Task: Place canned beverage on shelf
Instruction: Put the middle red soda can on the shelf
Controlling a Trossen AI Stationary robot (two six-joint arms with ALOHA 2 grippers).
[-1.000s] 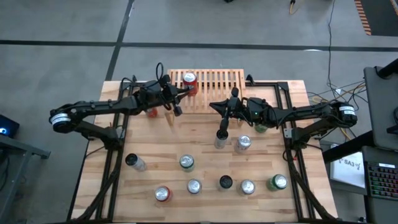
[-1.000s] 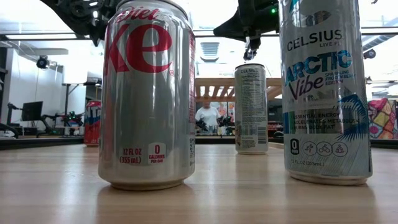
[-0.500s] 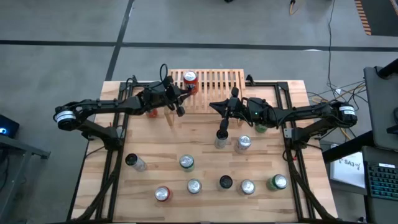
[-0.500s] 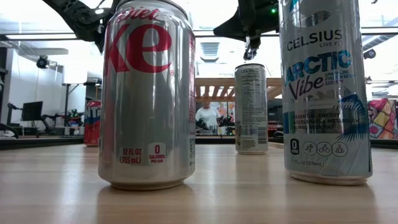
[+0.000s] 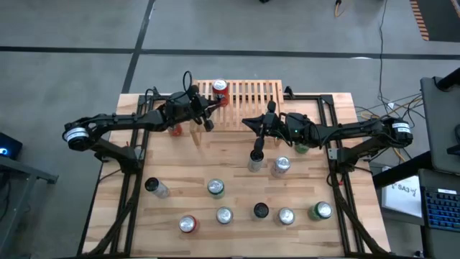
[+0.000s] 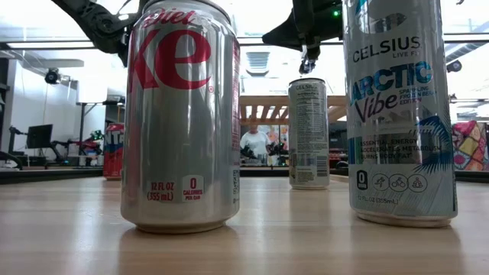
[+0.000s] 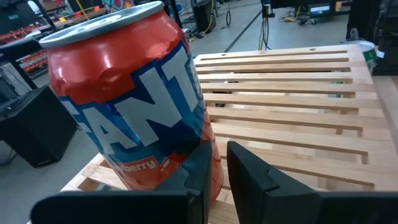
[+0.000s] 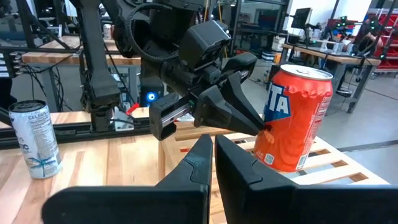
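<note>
the red fanta can (image 5: 220, 90) stands upright on the slatted shelf (image 5: 251, 93), near its left end, so this can looks already placed. the left claw (image 5: 205, 114) sits just beside the can on the tabletop side, fingers pressed nearly together with only a thin gap and nothing pinched; in the left wrist view the fanta can (image 7: 134, 106) fills the frame just past the fingertips (image 7: 202, 168), its long axis vertical. whether a fingertip touches the can wall, i cannot tell.

the right claw (image 5: 256, 152) points level to the left by the shelf's front edge with its fingers pressed together, empty, behind a tall celsius can (image 6: 309, 134) that stands upright, well apart from the shelf. seen from the right wrist, the fanta can (image 8: 292, 118) and the left claw (image 8: 242, 115) lie ahead.

the next move likely turns on the left claw: it draws back from the fanta can, while the right claw stays still.
</note>
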